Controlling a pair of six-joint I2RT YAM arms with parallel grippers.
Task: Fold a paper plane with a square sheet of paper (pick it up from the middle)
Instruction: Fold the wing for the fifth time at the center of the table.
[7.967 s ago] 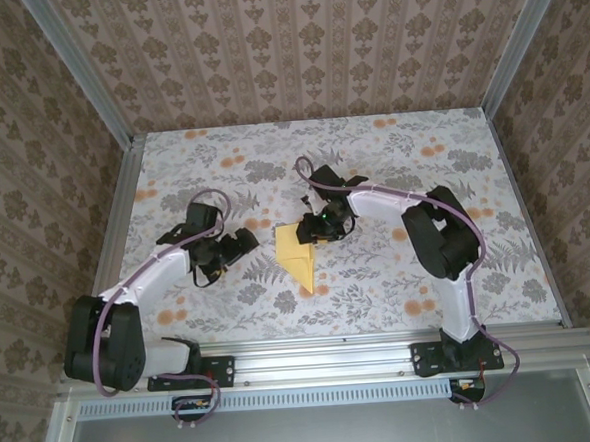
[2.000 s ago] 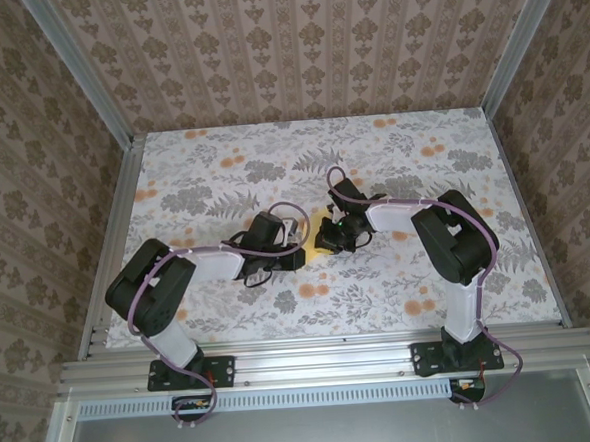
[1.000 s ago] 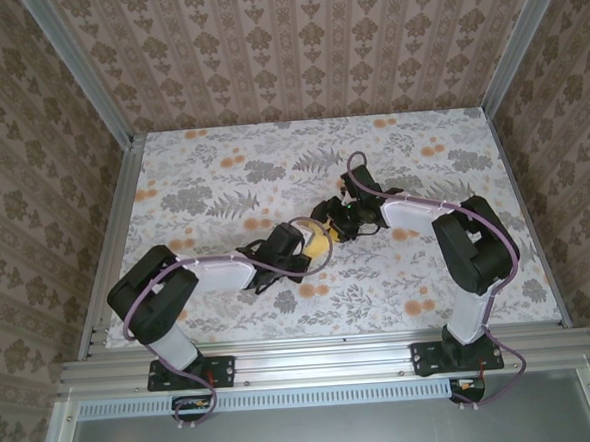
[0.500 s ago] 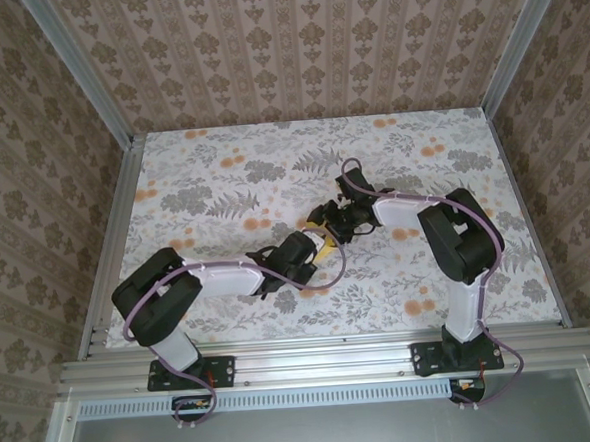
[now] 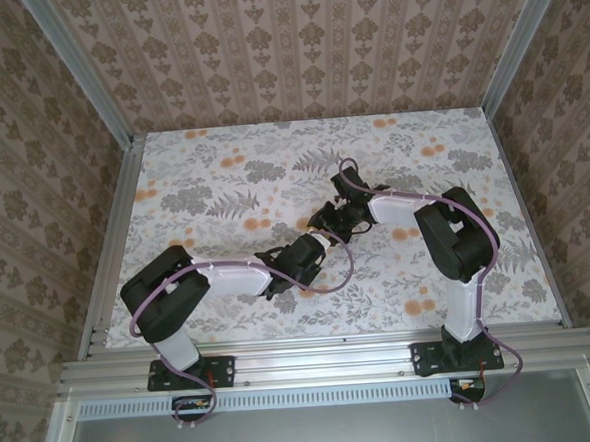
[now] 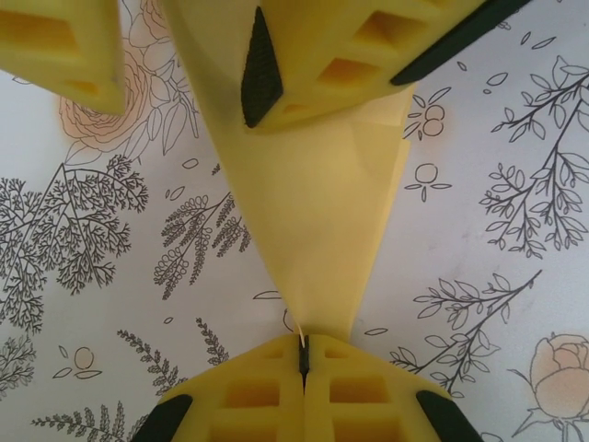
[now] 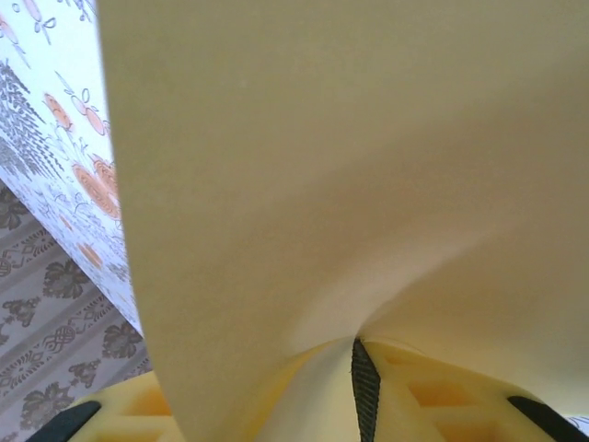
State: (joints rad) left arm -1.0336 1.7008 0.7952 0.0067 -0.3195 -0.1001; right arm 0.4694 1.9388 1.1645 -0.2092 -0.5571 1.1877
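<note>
The square sheet of paper is folded into a narrow pale-yellow paper plane [image 6: 313,212] held above the flowered table. My left gripper [image 6: 304,345] is shut on its pointed tip. The plane widens away toward my right gripper [image 6: 184,97], whose two yellow fingers stand apart, with the wide end lying against the black pad [image 6: 260,69] of one. In the right wrist view the paper [image 7: 322,166] curves close over the lens and runs down beside one pad [image 7: 364,387]. From above, the left gripper [image 5: 314,248] and the right gripper [image 5: 328,221] meet at mid-table, covering the paper.
A floral cloth covers the table [image 5: 222,175], with orange flower prints [image 5: 420,303] scattered on it. Aluminium rails [image 5: 125,231] and wallpapered walls close in the left, right and far sides. Both arm bases stand at the near edge.
My left gripper has slid right toward the right gripper and shut on the paper's tip. The right gripper's fingers have come closer together. The yellow paper seen from above is now covered.
</note>
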